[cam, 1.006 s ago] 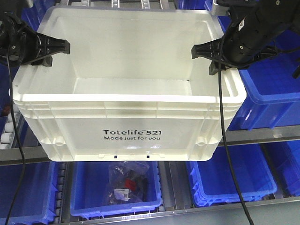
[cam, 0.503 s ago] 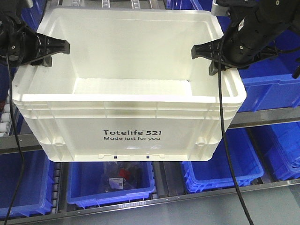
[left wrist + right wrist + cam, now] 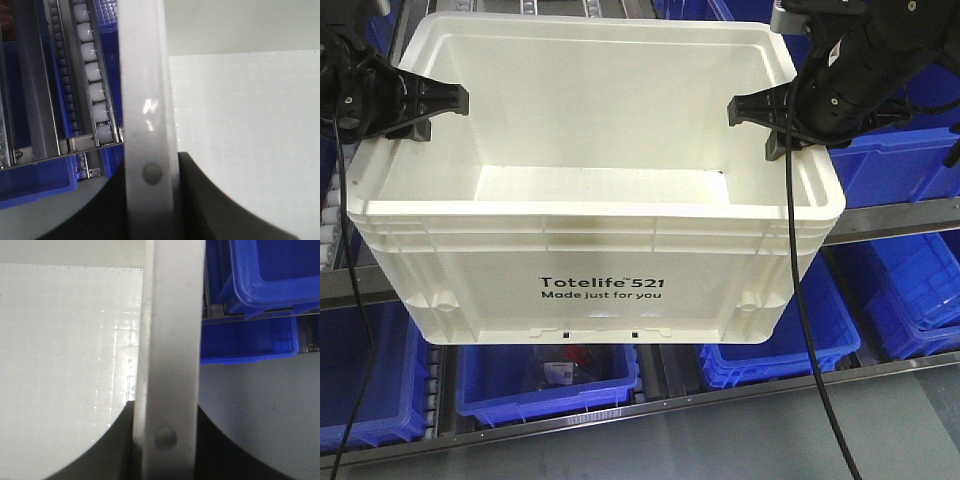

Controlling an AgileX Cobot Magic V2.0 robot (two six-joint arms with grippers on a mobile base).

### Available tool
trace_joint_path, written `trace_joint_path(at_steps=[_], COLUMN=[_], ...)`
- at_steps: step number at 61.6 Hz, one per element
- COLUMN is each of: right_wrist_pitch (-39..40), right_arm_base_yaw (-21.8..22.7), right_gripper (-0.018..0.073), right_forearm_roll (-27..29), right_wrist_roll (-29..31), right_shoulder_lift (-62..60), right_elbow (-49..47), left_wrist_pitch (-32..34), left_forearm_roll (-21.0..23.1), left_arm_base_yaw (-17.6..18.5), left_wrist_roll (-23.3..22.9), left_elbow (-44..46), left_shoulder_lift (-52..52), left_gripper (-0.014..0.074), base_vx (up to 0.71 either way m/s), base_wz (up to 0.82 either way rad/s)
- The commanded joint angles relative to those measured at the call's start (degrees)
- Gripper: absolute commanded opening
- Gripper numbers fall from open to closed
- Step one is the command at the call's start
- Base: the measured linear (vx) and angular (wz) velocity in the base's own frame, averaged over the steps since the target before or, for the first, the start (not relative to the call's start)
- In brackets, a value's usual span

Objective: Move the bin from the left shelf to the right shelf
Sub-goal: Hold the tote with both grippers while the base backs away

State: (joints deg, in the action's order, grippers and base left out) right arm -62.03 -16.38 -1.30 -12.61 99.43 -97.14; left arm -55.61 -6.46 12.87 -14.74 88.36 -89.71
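The bin (image 3: pixel 600 250) hangs between the two grippers, printed wall nearest the camera. The left gripper (image 3: pixel 438 100) is clamped on its left rim, the right gripper (image 3: pixel 752 108) on its right rim. Below and beyond them, blue bins (image 3: pixel 760 355) sit in a roller rack (image 3: pixel 92 75).

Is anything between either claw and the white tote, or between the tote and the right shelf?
Nothing separates them: the left claw and right claw each clamp a side rim of the bin directly. Its drop-off lane cannot be picked out here; blue bins fill the rack levels behind and below the bin.
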Motion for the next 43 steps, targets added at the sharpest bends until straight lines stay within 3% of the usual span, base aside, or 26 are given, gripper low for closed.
trace_joint_path(at_steps=[1, 43], right_wrist_pitch=[5.0, 4.5], right_arm_base_yaw=[0.5, 0.5], right_gripper=[0.0022, 0.0022], right_forearm_roll=[-2.9, -2.9], right_wrist_roll=[0.8, 0.8], right_shoulder_lift=[-3.8, -3.8], right_elbow=[-2.1, -2.1], left_wrist_pitch=[5.7, 5.7], left_forearm_roll=[-1.7, -1.7], left_arm_base_yaw=[-0.1, -0.1], left_wrist_roll=[0.9, 0.9], left_elbow=[2.6, 2.6], left_shoulder_lift=[3.7, 3.7], left_gripper=[-0.0007, -0.0007], base_vx=[-0.11, -0.11], base_wz=[-0.03, -0.05])
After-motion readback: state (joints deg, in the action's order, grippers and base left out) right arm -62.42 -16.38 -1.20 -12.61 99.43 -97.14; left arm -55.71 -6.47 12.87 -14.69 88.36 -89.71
